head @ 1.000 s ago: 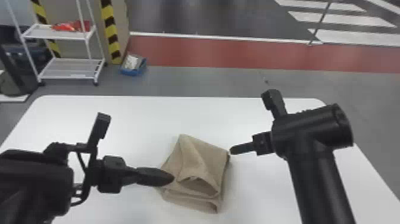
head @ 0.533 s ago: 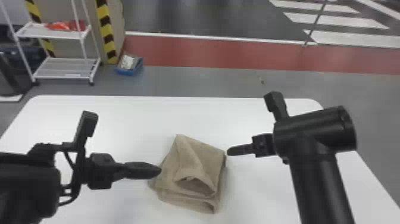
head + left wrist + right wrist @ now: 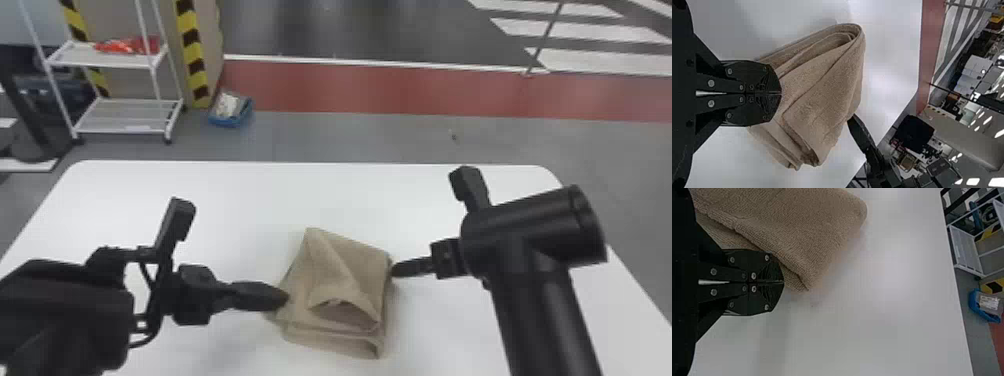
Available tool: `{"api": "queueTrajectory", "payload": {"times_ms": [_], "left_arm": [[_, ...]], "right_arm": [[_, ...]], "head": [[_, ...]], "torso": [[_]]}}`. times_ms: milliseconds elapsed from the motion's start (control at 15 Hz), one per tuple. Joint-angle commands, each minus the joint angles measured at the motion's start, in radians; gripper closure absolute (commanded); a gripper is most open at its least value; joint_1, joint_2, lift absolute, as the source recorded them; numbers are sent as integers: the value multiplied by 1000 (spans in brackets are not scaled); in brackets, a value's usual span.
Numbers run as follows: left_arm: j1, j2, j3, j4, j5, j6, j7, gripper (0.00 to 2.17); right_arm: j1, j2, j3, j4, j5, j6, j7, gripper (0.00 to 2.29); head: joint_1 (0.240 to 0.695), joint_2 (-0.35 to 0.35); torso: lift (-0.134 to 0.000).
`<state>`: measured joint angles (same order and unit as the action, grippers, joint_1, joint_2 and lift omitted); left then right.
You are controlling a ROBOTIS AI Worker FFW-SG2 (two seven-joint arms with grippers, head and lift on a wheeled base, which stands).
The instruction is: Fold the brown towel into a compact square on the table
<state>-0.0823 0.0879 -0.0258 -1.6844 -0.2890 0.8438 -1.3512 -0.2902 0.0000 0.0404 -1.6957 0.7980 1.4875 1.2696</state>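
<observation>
The brown towel (image 3: pixel 345 280) lies folded in a thick, uneven packet near the table's front middle, with a raised, curved fold at its front. At the towel's left edge is my left gripper (image 3: pixel 286 298), pointing right; my right gripper (image 3: pixel 395 270) is by its right corner. In the left wrist view, my left gripper (image 3: pixel 781 93) has its fingers together, overlapping the towel (image 3: pixel 828 90). In the right wrist view, my right gripper (image 3: pixel 783 282) is likewise shut, beside the towel's lower layers (image 3: pixel 801 231). Whether either tip touches the cloth I cannot tell.
The white table (image 3: pixel 240 200) extends behind the towel and to both sides. Beyond it on the floor are a white shelf rack (image 3: pixel 125 120) and a blue bin (image 3: pixel 230 110), both at the back left.
My left gripper drew slightly left, then came back, staying at the towel's left edge. My right gripper has stayed by the right corner. The head view has shifted slightly.
</observation>
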Motion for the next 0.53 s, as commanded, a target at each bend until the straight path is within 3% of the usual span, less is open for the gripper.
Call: {"api": "queueTrajectory", "payload": {"times_ms": [0, 267, 467], "left_arm": [[12, 0, -3, -3, -6, 2, -19, 1825], [36, 1, -3, -41, -6, 8, -42, 1825], [47, -2, -11, -64, -4, 24, -59, 1825]], "right_arm": [[-21, 1, 13, 57, -5, -25, -30, 1980], [-29, 1, 1, 54, -63, -49, -105, 1980], [-43, 1, 0, 57, -77, -62, -127, 1980]], "head": [[695, -111], [695, -122], [695, -126]], "torso": [[-124], [-124], [-124]]}}
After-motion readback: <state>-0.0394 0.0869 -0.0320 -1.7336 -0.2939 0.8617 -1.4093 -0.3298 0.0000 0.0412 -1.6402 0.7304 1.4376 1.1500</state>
